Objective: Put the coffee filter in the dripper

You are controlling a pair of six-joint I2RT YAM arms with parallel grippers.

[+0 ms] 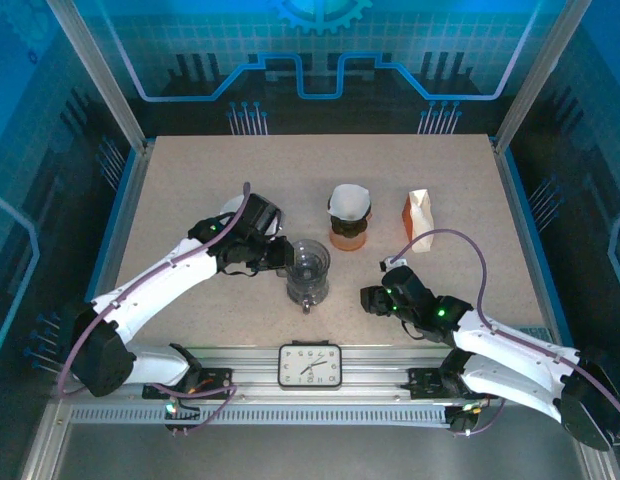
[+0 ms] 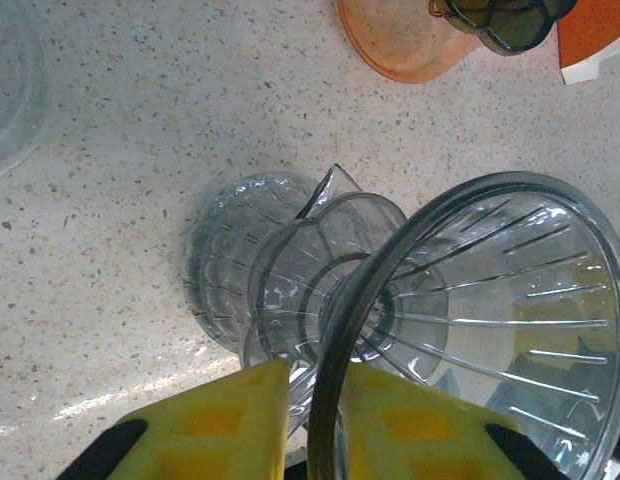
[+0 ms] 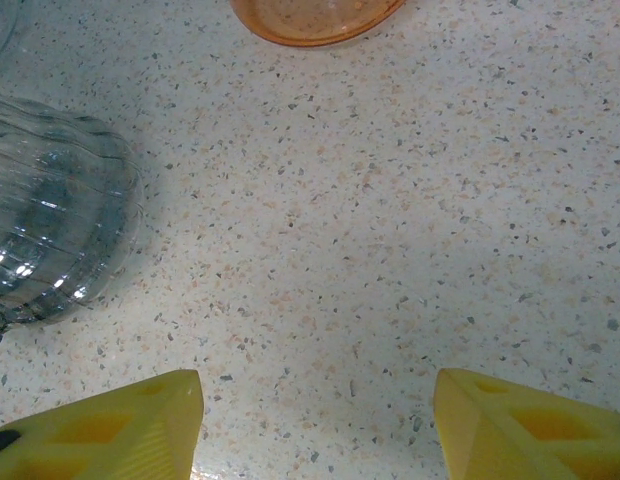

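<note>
My left jaws are slightly open around the rim of the clear dripper point(image 2: 490, 330), with a yellow finger point(image 2: 215, 425) on each side of its wall. My right jaws stand wide above bare desk point(image 3: 370, 220). The glass carafe point(image 2: 225, 250) stands mid-desk with the dripper over its mouth. Beyond it, an orange holder point(image 1: 347, 237) carries the white coffee filter point(image 1: 348, 200), apart from both pairs of jaws.
</note>
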